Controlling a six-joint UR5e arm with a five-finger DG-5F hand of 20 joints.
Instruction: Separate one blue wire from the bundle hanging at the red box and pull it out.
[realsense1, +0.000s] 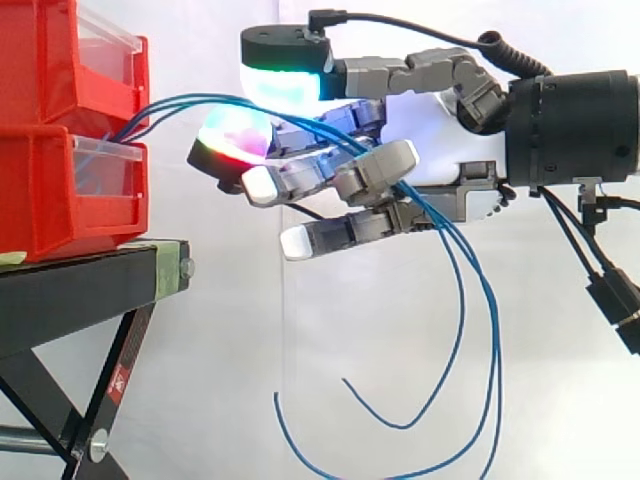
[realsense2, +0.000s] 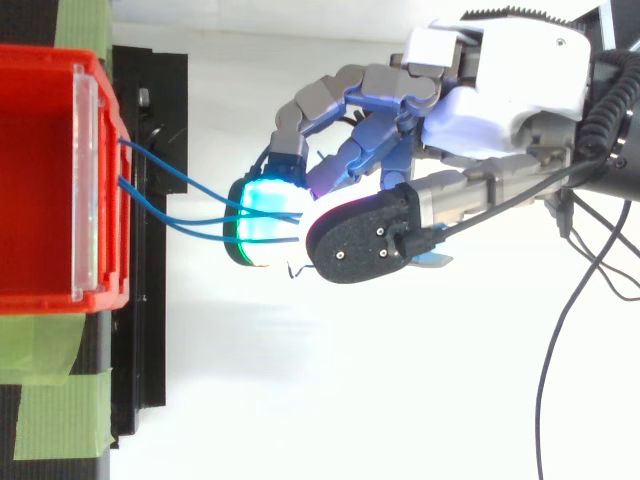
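Robot hand (realsense1: 430, 135) just beside the red plastic box (realsense1: 40, 190), pads (realsense1: 235, 135) pinching the thin blue wires (realsense1: 185, 100), prob several, not one. Pull now = whole lot comes out imo.

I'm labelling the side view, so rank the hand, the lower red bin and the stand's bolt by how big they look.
1. hand, gripping the blue wires
2. lower red bin, cut off by the edge
3. bolt on the stand
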